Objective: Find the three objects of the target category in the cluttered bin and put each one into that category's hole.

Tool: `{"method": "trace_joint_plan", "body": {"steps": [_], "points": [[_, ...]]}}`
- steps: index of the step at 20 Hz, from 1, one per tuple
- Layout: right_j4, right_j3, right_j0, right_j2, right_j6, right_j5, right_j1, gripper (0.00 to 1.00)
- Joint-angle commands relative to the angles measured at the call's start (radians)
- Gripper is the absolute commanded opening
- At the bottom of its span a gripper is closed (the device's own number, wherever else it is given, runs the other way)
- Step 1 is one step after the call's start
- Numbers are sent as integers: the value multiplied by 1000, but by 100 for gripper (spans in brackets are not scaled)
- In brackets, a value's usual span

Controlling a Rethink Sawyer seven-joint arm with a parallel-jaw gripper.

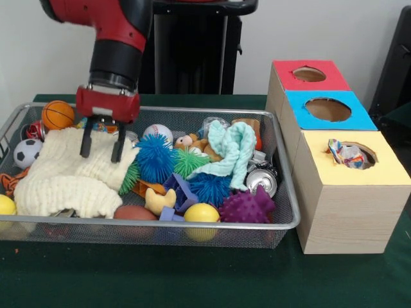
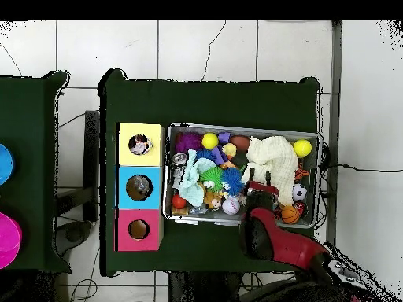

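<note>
The gripper point(image 1: 102, 149) hangs over a knitted cream cloth point(image 1: 67, 173) in the wire-mesh bin point(image 1: 282, 186), jaws parted and empty.

The cream knitted cloth point(image 1: 67, 176) covers whatever lies beneath it in the wire-mesh bin point(image 1: 292, 212), whose left end the front view cuts off. A yellow ball point(image 1: 6, 205) shows only partly at that edge. The printed wad point(image 1: 347, 154) sits half sunk in the yellow-surround hole point(image 1: 357, 154). The arm's upper part runs out of the picture.
</note>
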Motion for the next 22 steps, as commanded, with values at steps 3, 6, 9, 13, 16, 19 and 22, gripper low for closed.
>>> {"method": "trace_joint_plan", "body": {"steps": [3,6,9,13,16,19,22], "points": [[-130,-262,-86,200,233,2,231,100],[-179,-304,-122,229,226,40,259,100],[-168,-316,-123,219,200,55,264,0],[-141,-323,-116,191,172,65,264,0],[-88,-276,-89,130,145,16,220,0],[5,-161,-45,41,133,-55,125,0],[58,-25,14,-39,136,-74,-12,0]]}}
